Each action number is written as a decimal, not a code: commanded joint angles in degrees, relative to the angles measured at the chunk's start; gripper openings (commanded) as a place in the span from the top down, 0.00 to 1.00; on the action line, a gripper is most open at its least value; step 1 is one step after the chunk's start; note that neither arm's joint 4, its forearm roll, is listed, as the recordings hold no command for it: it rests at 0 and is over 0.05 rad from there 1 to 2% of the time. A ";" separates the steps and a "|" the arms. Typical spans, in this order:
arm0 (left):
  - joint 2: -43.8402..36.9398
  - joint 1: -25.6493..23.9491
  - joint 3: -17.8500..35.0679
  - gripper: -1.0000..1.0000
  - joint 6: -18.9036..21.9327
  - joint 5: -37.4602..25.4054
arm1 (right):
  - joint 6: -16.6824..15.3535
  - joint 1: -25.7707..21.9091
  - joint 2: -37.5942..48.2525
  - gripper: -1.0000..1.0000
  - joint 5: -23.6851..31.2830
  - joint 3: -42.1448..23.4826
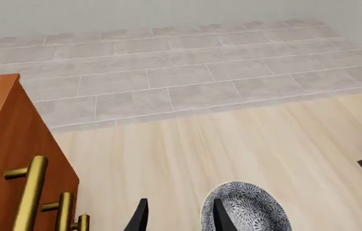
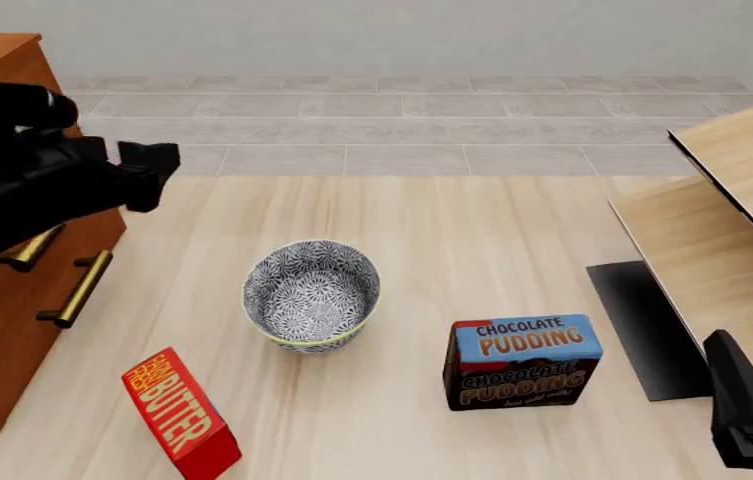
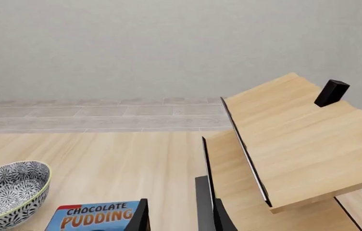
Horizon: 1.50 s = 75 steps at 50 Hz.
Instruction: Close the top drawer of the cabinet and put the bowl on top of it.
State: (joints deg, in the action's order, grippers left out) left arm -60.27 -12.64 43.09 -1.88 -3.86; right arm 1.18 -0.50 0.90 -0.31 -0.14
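Presently on the desk: bowl point(image 2: 312, 294), upright near the centre, untouched. Pudding box point(image 2: 522, 361) beside it toward the right edge; butter box point(image 2: 180, 413) near the front edge, left of centre. Cabinet point(image 2: 0, 330) at the left edge, brass handles point(image 2: 76, 289) on its front; top drawer hidden behind the left arm, state not readable. Left gripper point(image 2: 149, 175) raised beside the cabinet, fingers point(image 1: 141, 216) parted, grasping nothing. Right gripper point(image 3: 171, 216) low at the front right corner, fingers spread, empty. Pale furniture point(image 2: 736, 220) along the right edge.
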 commanded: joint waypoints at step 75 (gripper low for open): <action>-26.91 -5.43 -5.52 0.00 -8.48 15.77 | 0.75 0.26 0.09 0.00 -0.32 0.03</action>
State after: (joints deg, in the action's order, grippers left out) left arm -85.43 -17.46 38.32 -9.56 10.46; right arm 1.98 -0.19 1.16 -0.81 -0.10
